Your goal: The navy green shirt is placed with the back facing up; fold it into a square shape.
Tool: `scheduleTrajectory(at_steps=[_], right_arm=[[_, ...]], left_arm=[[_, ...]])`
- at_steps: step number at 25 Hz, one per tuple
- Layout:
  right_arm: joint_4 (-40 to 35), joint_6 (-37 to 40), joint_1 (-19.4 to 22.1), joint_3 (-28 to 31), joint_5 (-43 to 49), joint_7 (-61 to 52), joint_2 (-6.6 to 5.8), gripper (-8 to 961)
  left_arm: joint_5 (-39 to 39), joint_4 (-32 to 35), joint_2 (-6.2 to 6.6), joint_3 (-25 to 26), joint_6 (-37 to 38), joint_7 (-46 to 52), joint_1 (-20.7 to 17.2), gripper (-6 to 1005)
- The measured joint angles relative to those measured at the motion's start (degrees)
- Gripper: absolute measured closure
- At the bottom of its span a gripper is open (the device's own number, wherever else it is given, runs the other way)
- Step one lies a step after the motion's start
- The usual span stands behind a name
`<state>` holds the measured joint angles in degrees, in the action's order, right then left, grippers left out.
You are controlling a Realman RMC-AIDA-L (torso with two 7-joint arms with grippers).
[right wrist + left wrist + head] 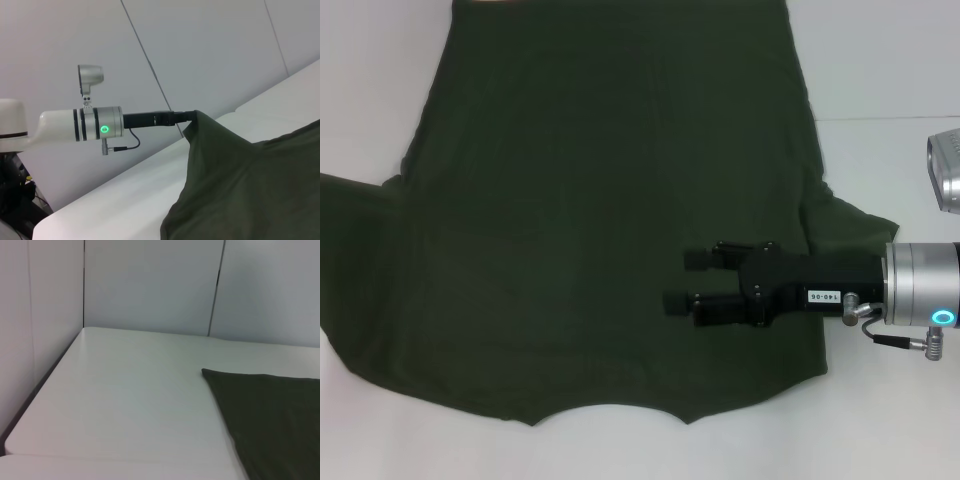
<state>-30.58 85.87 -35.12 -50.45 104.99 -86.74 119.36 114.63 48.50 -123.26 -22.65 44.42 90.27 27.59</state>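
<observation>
- While the navy green shirt (600,200) lies spread across the white table (895,70), plain side up, it fills most of the head view, with its body running from the near edge away to the far edge.
- The shirt's near edge shows a shallow curved neckline, with bare table in the gap.
- One sleeve fans out to the left and the other lies to the right, partly creased beside the right arm.
- The right gripper (678,279) reaches in from the right over the near right part of the shirt, pointing left; its two black fingers (702,258) stand apart with no cloth between them.
- The head view cannot settle whether those fingers touch the fabric or sit just above it.
- In the right wrist view the left gripper (192,116) is clamped on a fold of the shirt (240,190), and the cloth rises to a peak at its tip and hangs down from there.
- The left arm does not appear in the head view.
- The left wrist view shows a pointed corner of the shirt (270,415) lying flat on the table (125,400), with pale wall panels (150,285) beyond the far edge.
</observation>
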Motion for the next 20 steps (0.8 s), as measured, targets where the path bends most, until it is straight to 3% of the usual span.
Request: scheduleTrajectory(at_steps=[10,20], right_arm=[[0.1,0.0,0.2,0.0,-0.1,0.0,-0.02,47],[0.2,-0.1,0.3,0.0,-0.1,0.4,-0.02,52]], left_arm=[[1.6,0.9,-0.32,-2.9,2.1,2.9,-0.2,999],[4.4,5.7,-0.64,-4.5,19.7,12.1,-1.0,1000]])
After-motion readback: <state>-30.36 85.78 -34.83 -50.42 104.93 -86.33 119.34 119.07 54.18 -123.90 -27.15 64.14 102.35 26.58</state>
